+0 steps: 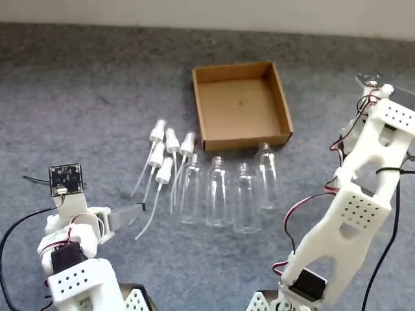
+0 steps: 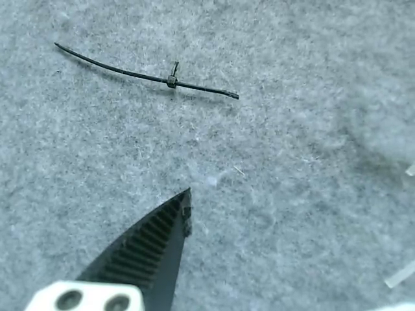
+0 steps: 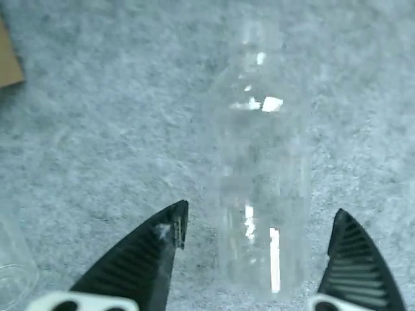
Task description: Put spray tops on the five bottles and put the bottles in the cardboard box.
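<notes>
So, the bottles (image 1: 217, 191): I count 4 clear ones, no tops on, lying side by side in a row at centre frame in the high view, necks toward the cardboard box (image 1: 241, 103). The box sits open at upper centre, just above them, its near wall close to the necks of the two on the right.

The spray tops (image 1: 165, 170), 5 white ones w/ long thin tubes, lie in a loose cluster just left of the row. Heads are toward the upper frame, tubes trailing to lower left. A couple of tubes run right beside the leftmost bottle.

In the right wrist view one bottle (image 3: 262, 162) lies lengthwise between the right jaws. They're spread wide, one each side of it, not touching, gripping nothing. A bit of cardboard shows at upper left of that frame. The right arm (image 1: 363, 194) stands tall along the right edge of the high view, red and black wires down its side.

The left arm (image 1: 71, 265) sits at lower left of the high view, left jaws pointing toward the tubes, near the lowest one but apart. They look wide open, nothing held.

A black cable tie (image 2: 149, 78) lies on the surface (image 1: 78, 97), which is grey and felt-like, in the upper part of the left wrist view.
</notes>
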You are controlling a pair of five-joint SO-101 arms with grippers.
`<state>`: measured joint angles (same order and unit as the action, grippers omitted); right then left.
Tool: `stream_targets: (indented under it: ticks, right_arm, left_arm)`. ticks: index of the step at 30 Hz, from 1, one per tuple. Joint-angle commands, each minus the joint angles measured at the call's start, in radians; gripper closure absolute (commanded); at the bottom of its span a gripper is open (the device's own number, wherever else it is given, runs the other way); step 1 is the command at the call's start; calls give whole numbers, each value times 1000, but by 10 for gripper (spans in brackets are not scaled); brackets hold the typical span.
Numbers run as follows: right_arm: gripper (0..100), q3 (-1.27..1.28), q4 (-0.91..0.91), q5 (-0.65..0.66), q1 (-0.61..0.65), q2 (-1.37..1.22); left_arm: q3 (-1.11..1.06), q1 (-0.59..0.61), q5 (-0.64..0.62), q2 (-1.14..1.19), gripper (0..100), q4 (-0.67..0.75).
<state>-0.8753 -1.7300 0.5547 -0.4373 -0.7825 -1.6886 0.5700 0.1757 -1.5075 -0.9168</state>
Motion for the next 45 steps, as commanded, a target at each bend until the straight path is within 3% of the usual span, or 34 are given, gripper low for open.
stream_targets:
  ticks: [1, 10, 19, 27, 45]
  right_arm:
    - [690, -61, -1, -8, 13, 19]
    - [691, -180, 150, -2, 42, 19]
    - [691, -182, 174, 118, 41, -59]
    - [691, -193, 174, 117, 38, -206]
    - [691, -315, 183, 57, 54, -214]
  left_arm:
    - [-15, -15, -5, -8, 418, -6]
    - [-15, -15, -5, -8, 418, -6]
    - [-15, -15, -5, -8, 418, -5]
    - [-15, -15, -5, -8, 418, -5]
    - [-15, -15, -5, -8, 418, -5]
